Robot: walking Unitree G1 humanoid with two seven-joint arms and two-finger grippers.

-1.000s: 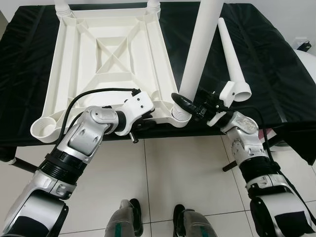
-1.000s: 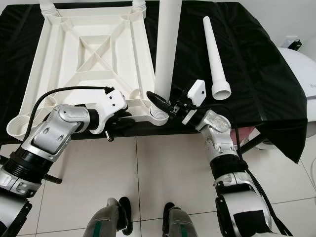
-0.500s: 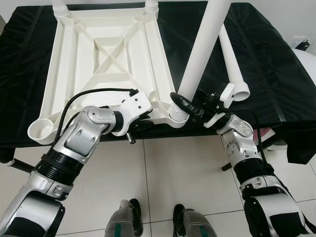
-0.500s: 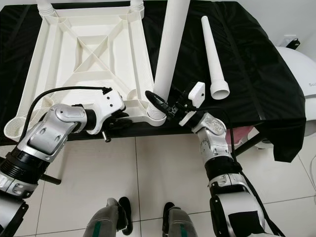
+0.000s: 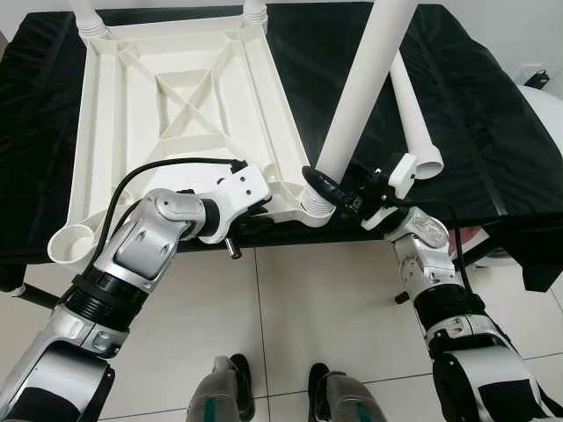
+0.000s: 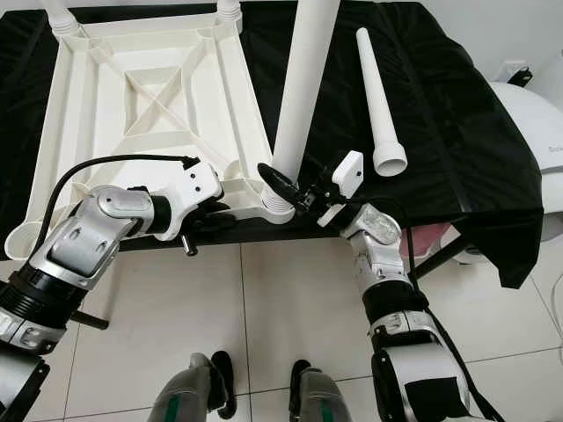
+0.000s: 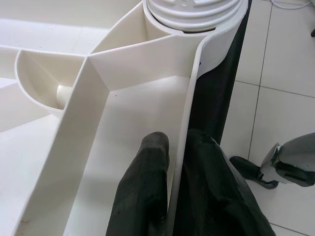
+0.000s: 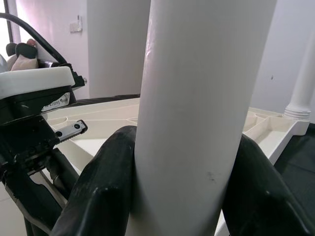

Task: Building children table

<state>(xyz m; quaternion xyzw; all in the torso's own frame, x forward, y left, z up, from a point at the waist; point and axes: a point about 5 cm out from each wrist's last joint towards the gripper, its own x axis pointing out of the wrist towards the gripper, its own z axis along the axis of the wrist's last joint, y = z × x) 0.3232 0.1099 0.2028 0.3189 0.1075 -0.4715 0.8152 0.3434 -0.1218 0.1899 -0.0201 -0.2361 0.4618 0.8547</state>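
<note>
A white plastic tabletop (image 5: 176,114) lies upside down on a black-draped table. Two legs stand in its far corners. A third white leg (image 5: 356,92) rises tilted from the near right corner socket (image 5: 315,207). My right gripper (image 5: 327,186) is shut on this leg just above the socket, its black fingers (image 8: 106,187) on either side of it. My left gripper (image 7: 179,147) is shut on the tabletop's near rim (image 7: 189,118), one finger inside and one outside. A loose fourth leg (image 6: 378,97) lies on the cloth to the right. The near left socket (image 5: 70,242) holds nothing.
The black cloth (image 6: 457,114) hangs over the table's front and right edges. Pale tiled floor (image 5: 299,325) lies below, with my feet (image 5: 233,387) on it. A white rounded object (image 6: 537,114) stands at the far right.
The tabletop has turned a little, so its far end sits slightly more to the left. The held leg leans over to the right, only a little more than it did a second ago. Both grippers keep their holds.
</note>
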